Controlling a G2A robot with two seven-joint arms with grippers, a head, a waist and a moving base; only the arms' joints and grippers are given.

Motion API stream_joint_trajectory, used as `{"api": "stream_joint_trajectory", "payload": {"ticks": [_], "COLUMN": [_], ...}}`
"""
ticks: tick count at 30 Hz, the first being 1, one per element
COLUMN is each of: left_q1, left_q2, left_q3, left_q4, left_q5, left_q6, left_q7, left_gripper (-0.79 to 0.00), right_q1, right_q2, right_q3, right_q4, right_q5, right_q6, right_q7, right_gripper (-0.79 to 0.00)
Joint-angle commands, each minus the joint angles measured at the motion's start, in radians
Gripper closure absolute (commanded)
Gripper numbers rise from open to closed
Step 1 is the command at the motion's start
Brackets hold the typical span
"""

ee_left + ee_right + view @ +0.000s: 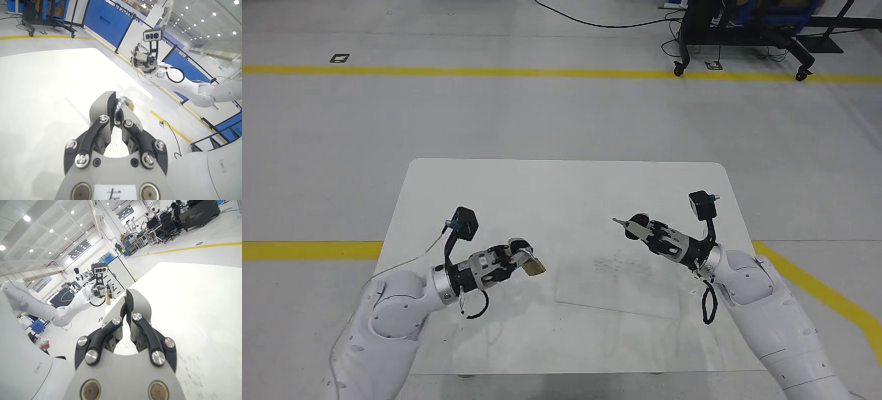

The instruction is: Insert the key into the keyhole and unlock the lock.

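A white table (562,190) is seen in the middle of the top view. A yellow line (442,70) is painted across the floor near the top. A black stand on wheels (742,35) is parked at the upper right. A small dark plate (339,58) is set in the floor at the upper left. Blue fence panels (105,20) are seen behind the table in the left wrist view.

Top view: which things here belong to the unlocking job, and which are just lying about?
Job in hand:
- lock, clamped in the left gripper
- key, clamped in the right gripper, well apart from the lock

Lying about:
- faint clear sheet on the table
- wheeled stand and cable on the floor beyond
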State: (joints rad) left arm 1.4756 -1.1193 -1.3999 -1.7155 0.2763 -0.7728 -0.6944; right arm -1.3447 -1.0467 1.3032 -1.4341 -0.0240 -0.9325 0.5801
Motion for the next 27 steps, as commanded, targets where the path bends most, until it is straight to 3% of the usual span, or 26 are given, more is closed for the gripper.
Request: {"api": "stream_joint_trajectory", "payload": {"ticks": [1,7,13,16,23,27], "left_q1": [-0.012,-0.073,-0.15,-0.193,-0.193,-0.2], "left_q2": [-0.001,-0.001,0.005,0.012,0.012,0.003], "left_q3": [0.016,0.076,0.127,0.113,0.113,0.168], "left_q4": [0.036,0.212,0.348,0.371,0.371,0.353], "left_q5": [-0.076,-0.369,-0.549,-0.465,-0.465,-0.603], "left_q6": [-0.029,-0.102,-0.076,-0.047,-0.047,0.197], "left_q7": [0.011,-0.024,-0.168,-0.193,-0.193,-0.203], "left_gripper": [0.0,0.0,0.0,0.0,0.0,0.0], "right_q1": [0.0,0.034,0.096,0.124,0.124,0.124], "right_q2": [0.0,-0.015,-0.031,-0.039,-0.039,-0.039], "right_q3": [0.0,-0.061,-0.134,-0.165,-0.165,-0.165], "right_q4": [0.0,-0.044,-0.054,-0.049,-0.049,-0.049], "right_q5": [0.0,0.055,0.085,0.099,0.099,0.099], "right_q6": [0.0,0.065,0.111,0.144,0.144,0.144], "right_q7": [0.0,-0.046,-0.036,-0.031,-0.031,-0.031], "right_gripper": [0.0,0.0,0.0,0.0,0.0,0.0]}}
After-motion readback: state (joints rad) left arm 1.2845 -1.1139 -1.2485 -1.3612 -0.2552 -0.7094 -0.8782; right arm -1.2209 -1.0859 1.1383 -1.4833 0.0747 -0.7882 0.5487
